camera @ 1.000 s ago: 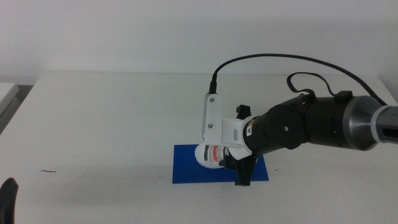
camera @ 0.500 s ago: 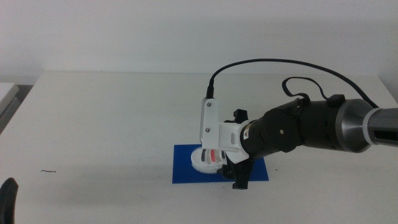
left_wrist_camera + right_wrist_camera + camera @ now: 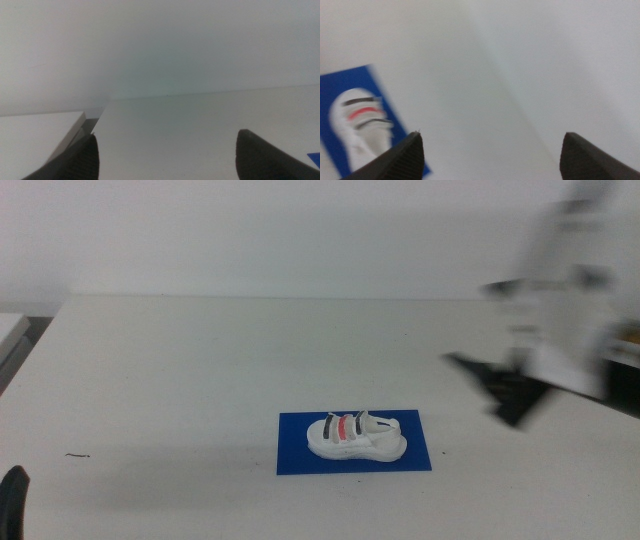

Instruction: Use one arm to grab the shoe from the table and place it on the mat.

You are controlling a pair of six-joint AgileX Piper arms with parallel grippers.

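The white shoe (image 3: 355, 437) with dark and red straps lies on its sole on the blue mat (image 3: 295, 460), near the middle front of the white table (image 3: 200, 370). My right gripper (image 3: 500, 392) is open and empty, blurred with motion, well to the right of the shoe and above the table. In the right wrist view the shoe (image 3: 362, 125) and the mat (image 3: 340, 85) show beyond the open right gripper (image 3: 492, 150). My left gripper (image 3: 167, 155) is open and empty; in the middle view only its tip (image 3: 12, 498) shows at the bottom left corner.
A small dark mark (image 3: 78, 455) lies on the table at the front left. A second white surface (image 3: 12, 330) adjoins the table's left edge.
My right gripper has let go of the shoe on the mat and pulled away fast to the right and up. The shoe now lies uncovered on the mat.
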